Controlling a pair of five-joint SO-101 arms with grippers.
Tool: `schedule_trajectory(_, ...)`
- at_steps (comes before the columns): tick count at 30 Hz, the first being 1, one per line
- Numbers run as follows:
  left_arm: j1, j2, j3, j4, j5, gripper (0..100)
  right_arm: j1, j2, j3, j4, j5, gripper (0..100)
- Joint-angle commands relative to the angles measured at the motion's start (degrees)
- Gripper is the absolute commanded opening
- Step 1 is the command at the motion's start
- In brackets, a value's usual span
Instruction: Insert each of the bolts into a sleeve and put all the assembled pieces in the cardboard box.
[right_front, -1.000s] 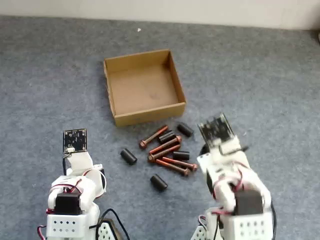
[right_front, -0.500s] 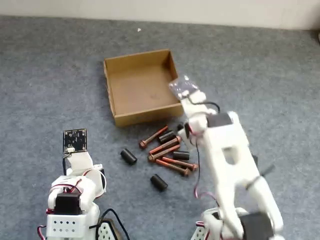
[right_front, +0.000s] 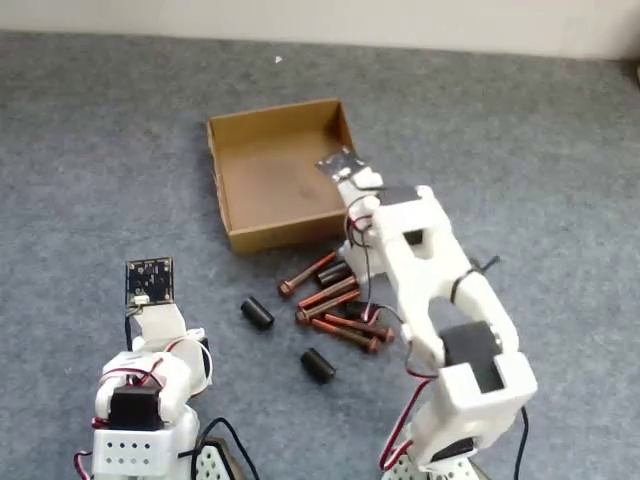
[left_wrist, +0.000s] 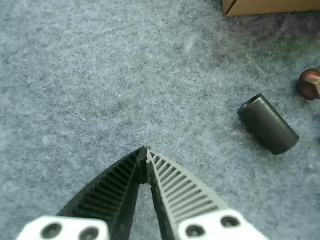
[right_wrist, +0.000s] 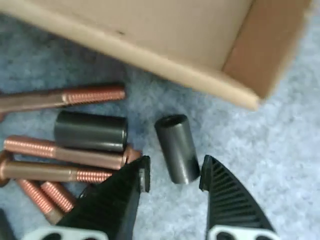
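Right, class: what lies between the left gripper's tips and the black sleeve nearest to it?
Only bare grey carpet. The left wrist view shows nothing lying between the shut left gripper and the black sleeve.

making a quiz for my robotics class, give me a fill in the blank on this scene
The cardboard box is ___.
The right gripper is ___, a black sleeve between its fingertips.
The left gripper is ___ over the carpet.
Missing: empty; open; shut.
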Motion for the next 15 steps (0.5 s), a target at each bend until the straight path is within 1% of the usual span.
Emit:
schedule_trajectory(1,-0.3,-0.2,1.2,0.4,-0.5,1,-1.6,2.2,-4.6,-1.1,0.5,16.6)
schedule_trajectory(8,-0.3,-0.2,1.2,0.4,-0.5,1,-0.7,9.5,-8.7,-1.1,0.5,16.0)
schedule_trajectory(10,-0.3,-0.2,1.2,0.4,-0.5,1,-0.6,11.5,-9.9,-1.1,0.5,11.1)
schedule_trajectory(13,-0.3,-0.2,1.2,0.4,-0.5,1,0.6,13.2,-11.3,-1.0,0.5,0.1)
schedule_trajectory(15,-0.3,-0.2,1.2,0.4,-0.5,1,1.8,13.1,-11.5,-0.7,0.4,1.2)
